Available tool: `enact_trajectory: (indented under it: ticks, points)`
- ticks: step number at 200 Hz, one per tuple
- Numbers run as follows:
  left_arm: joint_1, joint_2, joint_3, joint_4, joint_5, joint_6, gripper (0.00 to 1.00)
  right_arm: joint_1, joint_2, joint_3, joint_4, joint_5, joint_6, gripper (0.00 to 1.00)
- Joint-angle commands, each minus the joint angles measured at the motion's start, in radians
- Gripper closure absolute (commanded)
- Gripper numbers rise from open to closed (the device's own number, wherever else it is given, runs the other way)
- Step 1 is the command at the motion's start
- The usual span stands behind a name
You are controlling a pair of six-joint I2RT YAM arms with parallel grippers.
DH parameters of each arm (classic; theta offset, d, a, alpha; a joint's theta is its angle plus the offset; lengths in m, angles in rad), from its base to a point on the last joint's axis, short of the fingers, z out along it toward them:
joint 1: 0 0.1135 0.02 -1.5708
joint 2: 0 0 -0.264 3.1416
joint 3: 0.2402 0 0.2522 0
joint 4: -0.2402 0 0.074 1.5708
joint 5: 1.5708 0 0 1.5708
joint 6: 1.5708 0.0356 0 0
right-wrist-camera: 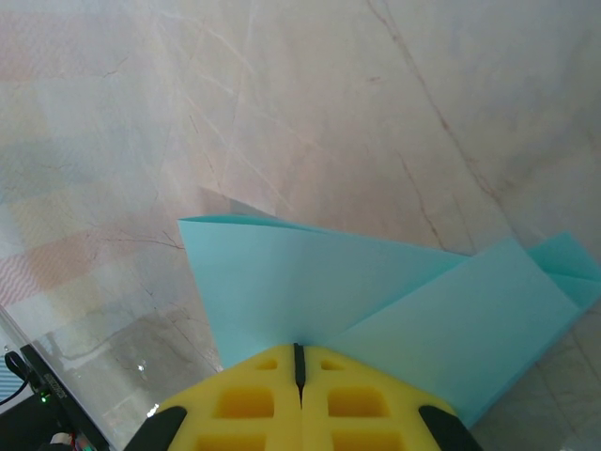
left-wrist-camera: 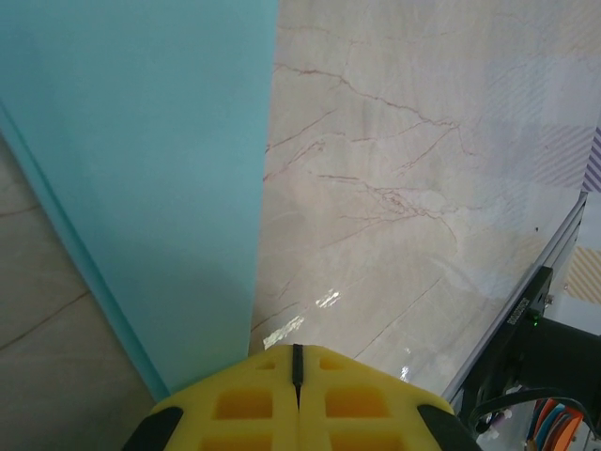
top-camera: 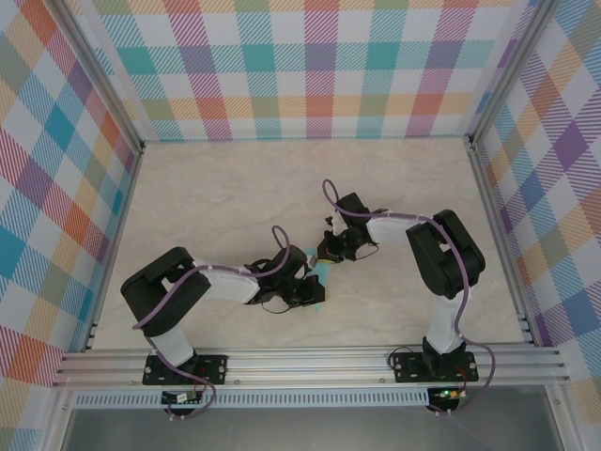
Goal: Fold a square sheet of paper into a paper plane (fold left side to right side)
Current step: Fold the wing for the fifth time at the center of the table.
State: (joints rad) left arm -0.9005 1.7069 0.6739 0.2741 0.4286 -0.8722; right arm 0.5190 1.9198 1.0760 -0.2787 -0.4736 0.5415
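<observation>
The square sheet of paper (right-wrist-camera: 376, 291) is teal and lies folded on the marble table, one flap overlapping another, its left corner slightly raised. My right gripper (right-wrist-camera: 299, 349) is shut, its yellow fingertips set down on the paper's near part, with paper spreading out to both sides of them. In the left wrist view the paper (left-wrist-camera: 150, 188) lies flat as a long band with a straight right edge. My left gripper (left-wrist-camera: 298, 349) is shut, right next to that edge, with nothing between the fingers. From above, the paper (top-camera: 322, 275) peeks out between the left gripper (top-camera: 306, 287) and the right gripper (top-camera: 331, 248).
Aluminium rails (top-camera: 310, 362) run along the near table edge, and checked walls close in the other sides. Bare marble table (top-camera: 225, 197) stretches behind and to both sides of the arms. The right arm's base (left-wrist-camera: 526, 376) shows at the lower right of the left wrist view.
</observation>
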Motion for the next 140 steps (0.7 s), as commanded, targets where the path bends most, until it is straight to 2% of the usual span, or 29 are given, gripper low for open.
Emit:
enact_trajectory:
  ticks: [1, 140]
  points:
    - [-0.024, 0.008, -0.026, -0.010, 0.012, -0.006, 0.95, -0.007, 0.048, -0.002, -0.083, 0.110, -0.015, 0.96]
    - [-0.085, -0.078, -0.151, -0.029, -0.012, -0.046, 0.96, -0.017, 0.050, 0.005, -0.102, 0.128, -0.026, 0.96]
